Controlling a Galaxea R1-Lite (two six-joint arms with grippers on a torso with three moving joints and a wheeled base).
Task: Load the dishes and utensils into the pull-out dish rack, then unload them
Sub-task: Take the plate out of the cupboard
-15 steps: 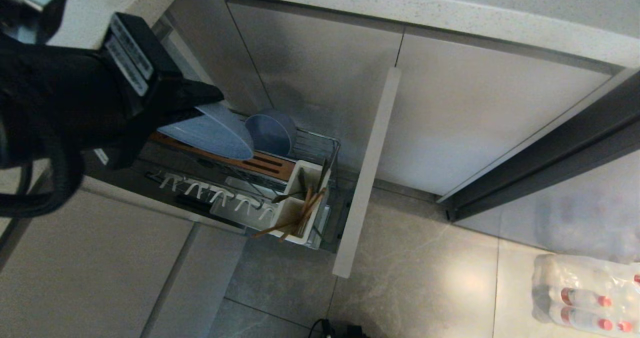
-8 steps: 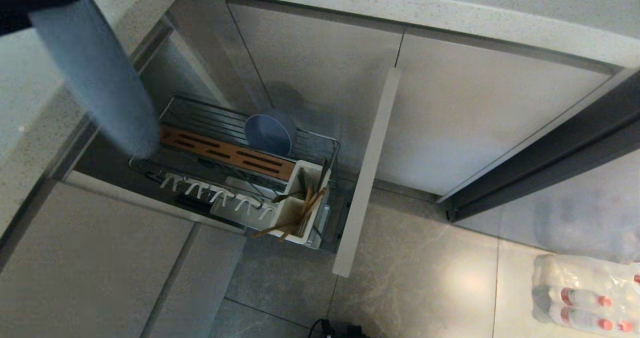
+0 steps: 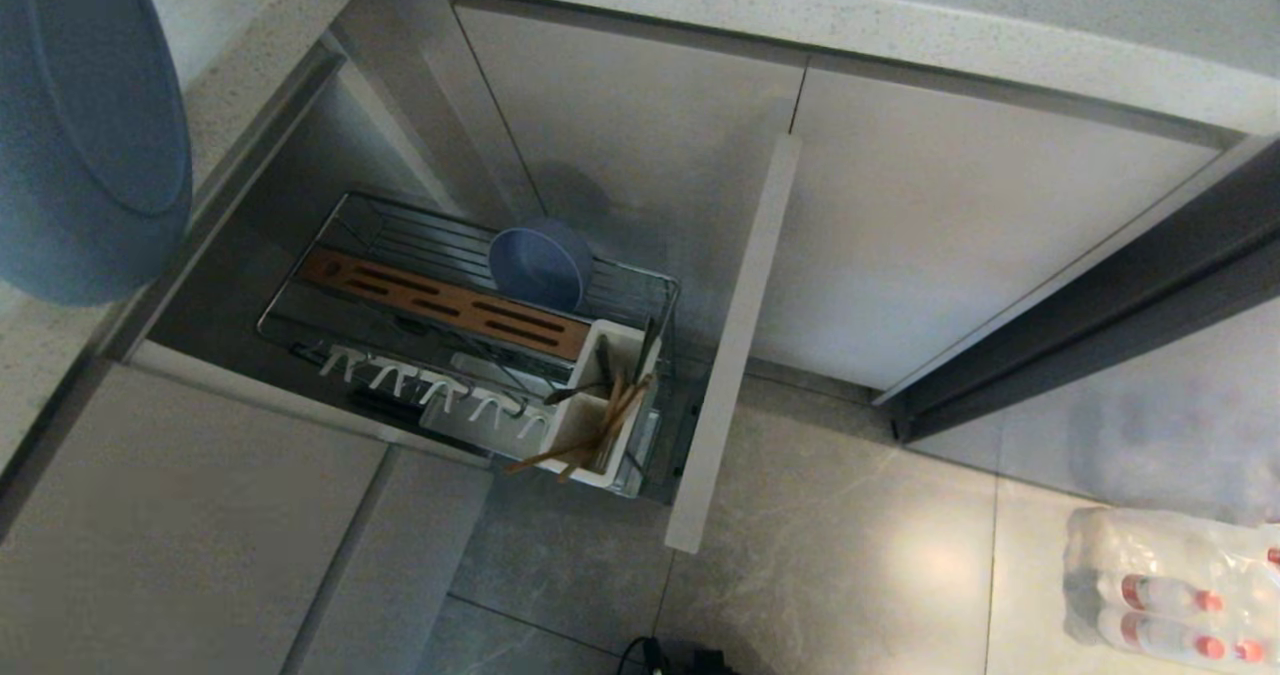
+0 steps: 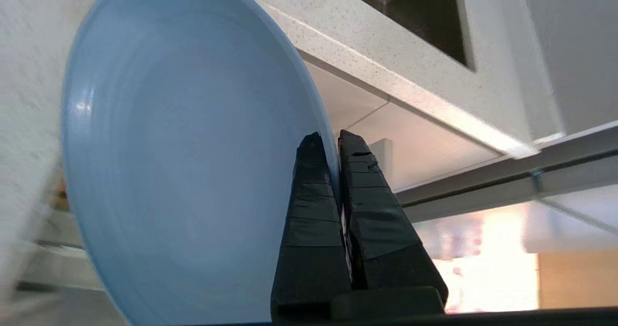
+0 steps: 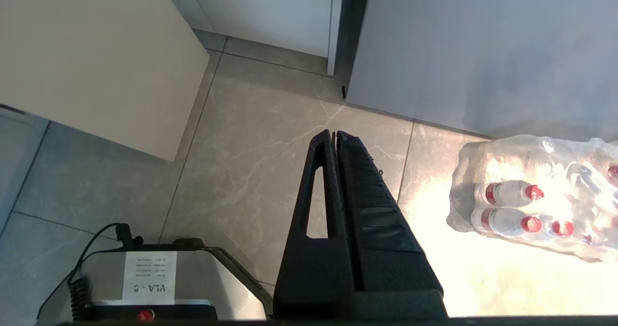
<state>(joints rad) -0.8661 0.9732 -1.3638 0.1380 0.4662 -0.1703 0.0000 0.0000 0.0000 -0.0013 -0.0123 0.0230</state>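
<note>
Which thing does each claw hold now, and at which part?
The left claw pinches the blue plate at its rim. The right claw is shut and holds nothing.

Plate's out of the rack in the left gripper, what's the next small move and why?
Probably carry the plate over the countertop and lower it flat. The left gripper is shut on its rim, holding it on edge above the counter's corner. The bowl and the utensils in the caddy still wait in the rack.

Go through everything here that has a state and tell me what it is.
plate: held by its rim, out of the rack
left gripper: shut on plate
right gripper: shut, empty
dish rack: pulled out
bowl: on edge in rack
chopsticks: in caddy
</note>
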